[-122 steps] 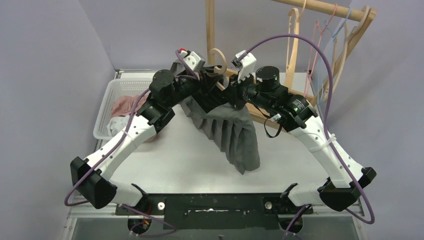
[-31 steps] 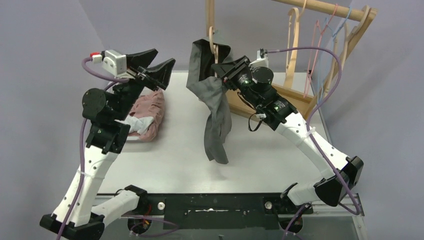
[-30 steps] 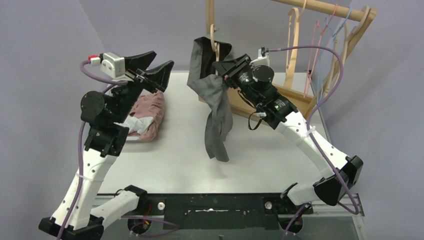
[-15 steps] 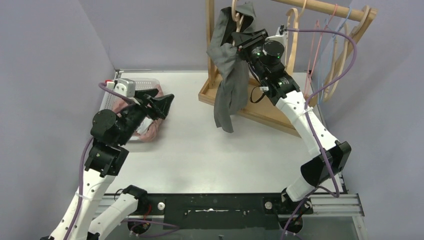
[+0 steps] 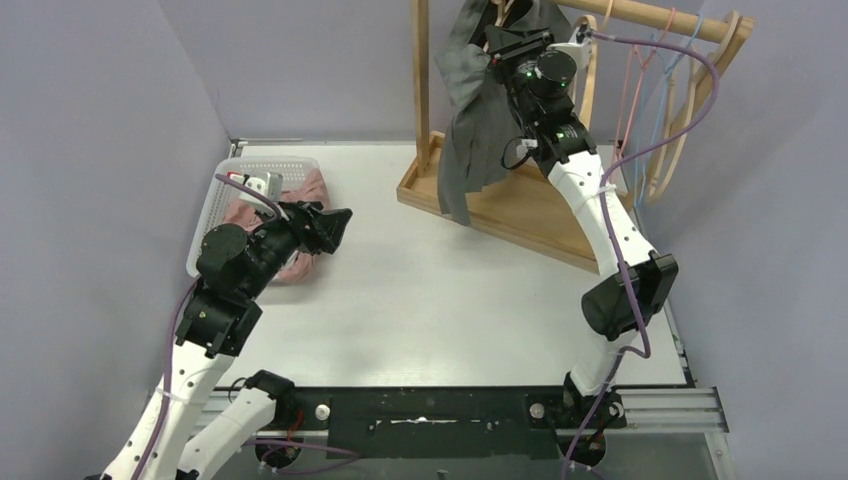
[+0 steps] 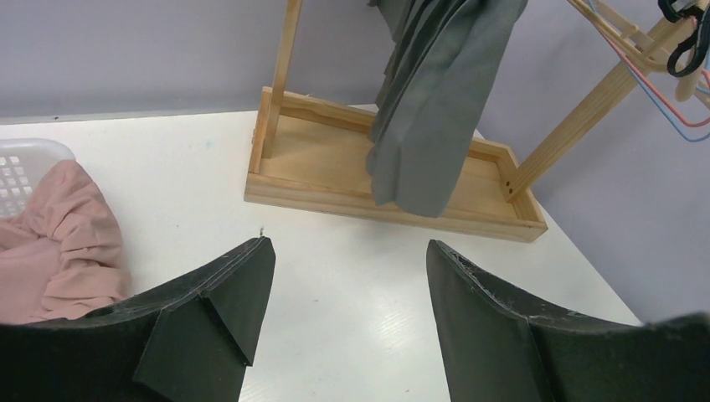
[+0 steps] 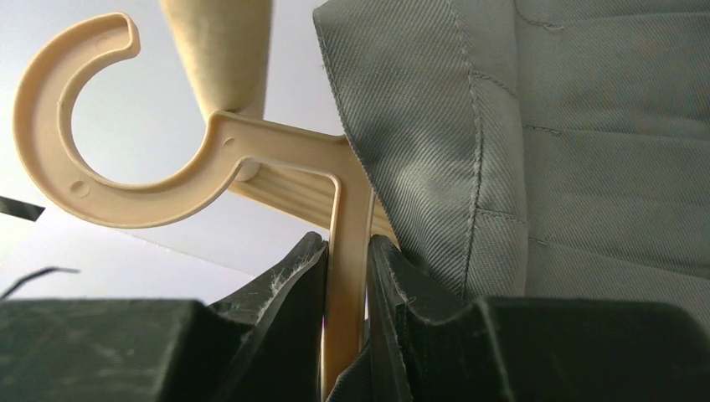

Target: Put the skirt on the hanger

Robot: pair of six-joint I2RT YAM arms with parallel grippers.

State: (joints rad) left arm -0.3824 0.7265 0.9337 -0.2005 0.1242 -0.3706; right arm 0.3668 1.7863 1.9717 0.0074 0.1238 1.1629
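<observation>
By rail, right jaws tight on hanger with skirt; left jaws apart.

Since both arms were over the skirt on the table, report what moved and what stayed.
The right gripper, shut on the hanger, raised it and the grey skirt off the table up to the rail of the wooden rack. The left gripper drew back, open, toward the basket. Basket, pink garment and rack stayed put.

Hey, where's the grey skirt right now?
In the overhead view the grey skirt hangs at top centre from the tan hanger pinched in the right hand, its hem dangling above the base of the wooden rack.
</observation>
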